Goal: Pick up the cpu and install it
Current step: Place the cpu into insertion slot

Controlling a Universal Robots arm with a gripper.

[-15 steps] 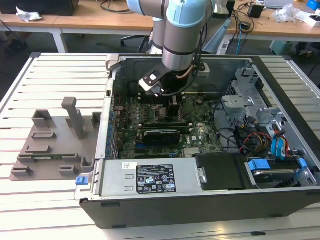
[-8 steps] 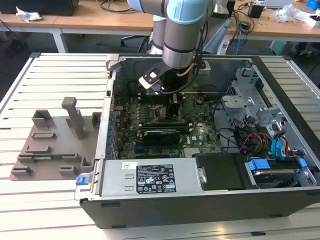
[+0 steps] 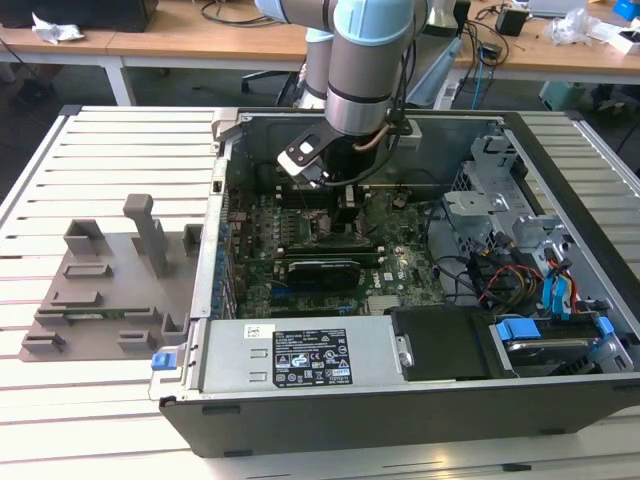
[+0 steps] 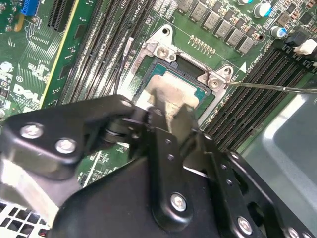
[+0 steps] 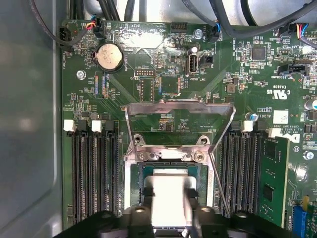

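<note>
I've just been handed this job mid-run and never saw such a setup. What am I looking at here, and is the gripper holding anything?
The machine is one robot arm with a gripper. The exterior view looks from off the arm at an open computer case lying on a slatted table, a grey fixture at that view's left. Both wrist views ride on the arm and face the motherboard. There the socket's metal frame is flipped open, and the fingers are closing around the cpu but not yet holding it, which sits in or just above the socket; whether it is fully seated I cannot tell.
</note>
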